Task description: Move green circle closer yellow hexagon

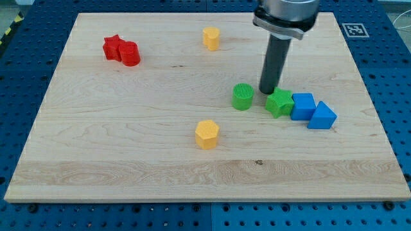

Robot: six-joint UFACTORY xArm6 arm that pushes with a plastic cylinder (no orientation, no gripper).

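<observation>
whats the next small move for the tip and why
Probably slide my tip round to the upper right of the green circle, then push down-left. The yellow hexagon lies below and left of the circle, while my tip now stands between the circle and the green star, near their top edges.

You have one camera only, so no second view overlaps with it. It sits beyond the near edge of the pale wooden board [192, 167], raised well above it and tilted down, facing the far edge. You see the whole board, its four corners inside the frame, with blue perforated table [398, 90] showing on every side. The far edge looks shorter than the near one, so the angle is oblique rather than straight overhead. A black-and-white square marker [352, 29] sits at the far right corner. The arm's housing is cropped at the view's top.
</observation>
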